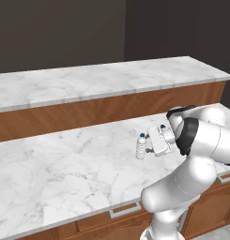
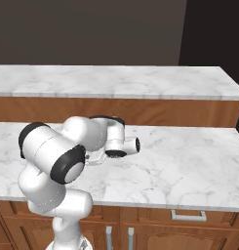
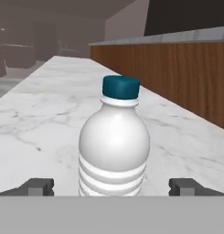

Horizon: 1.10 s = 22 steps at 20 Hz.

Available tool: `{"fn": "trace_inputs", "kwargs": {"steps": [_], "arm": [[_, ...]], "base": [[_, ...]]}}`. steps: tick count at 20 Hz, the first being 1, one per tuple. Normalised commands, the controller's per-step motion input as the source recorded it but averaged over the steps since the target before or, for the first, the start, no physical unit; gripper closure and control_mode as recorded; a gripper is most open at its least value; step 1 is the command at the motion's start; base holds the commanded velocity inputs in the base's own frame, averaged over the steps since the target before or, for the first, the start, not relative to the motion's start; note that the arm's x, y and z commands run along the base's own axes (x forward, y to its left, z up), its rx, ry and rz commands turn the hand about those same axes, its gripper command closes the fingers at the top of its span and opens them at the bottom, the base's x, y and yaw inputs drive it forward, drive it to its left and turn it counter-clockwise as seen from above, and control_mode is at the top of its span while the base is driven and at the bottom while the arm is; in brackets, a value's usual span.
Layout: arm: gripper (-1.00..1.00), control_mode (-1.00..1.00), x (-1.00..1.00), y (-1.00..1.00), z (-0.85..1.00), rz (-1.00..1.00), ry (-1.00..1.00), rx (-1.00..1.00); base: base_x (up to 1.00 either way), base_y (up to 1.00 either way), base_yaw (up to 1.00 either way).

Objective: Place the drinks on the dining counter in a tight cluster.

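Bottle [image 3: 114, 144], small and pale with ribbed lower body and dark teal cap, stands upright on the lower marble counter [image 1: 65, 173]. In the hand view it sits directly between the two dark fingertips [image 3: 38, 186], which flank its base on either side with clear gaps showing; the jaws are spread wide and are not touching it. In the left base view the same bottle [image 1: 141, 146] stands just in front of the gripper [image 1: 147, 147], near the right part of the lower counter and close to its middle depth.

Gripper is held level, pointing along the counter surface toward the bottle. The white arm [image 1: 201, 140] bends over the counter's front edge; in the right base view its bulk [image 2: 57, 151] covers the bottle, and the partly hidden hand is pointing left [image 2: 133, 145].

Dining counter [image 1: 102, 77], a raised white marble slab with grey veins, runs behind the lower counter, carried on brown wood panels [image 1: 88, 112]. The bottle is on the lower surface, not on this slab. Below the lower counter's front edge are wooden cabinet fronts with silver handles [image 2: 188, 215].
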Motion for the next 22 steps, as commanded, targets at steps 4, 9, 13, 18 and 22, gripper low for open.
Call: {"fn": "trace_inputs", "kwargs": {"steps": [4, 9, 13, 18, 22], "arm": [[-1.00, -1.00, -0.01, 0.23, 0.00, 0.03, 0.07, 0.00], [-1.00, -1.00, -0.01, 0.16, 0.00, 0.03, 0.05, 0.00], [-1.00, -1.00, 0.00, 0.06, 0.00, 0.02, 0.04, 0.00], [1.00, -1.00, 0.00, 0.00, 0.00, 0.00, 0.00, 0.00], [1.00, -1.00, 0.00, 0.00, 0.00, 0.00, 0.00, 0.00]], "base": [[0.00, 0.00, 0.00], [0.00, 0.00, 0.00], [0.00, 0.00, 0.00], [0.00, 0.00, 0.00], [0.00, 0.00, 0.00]]}}
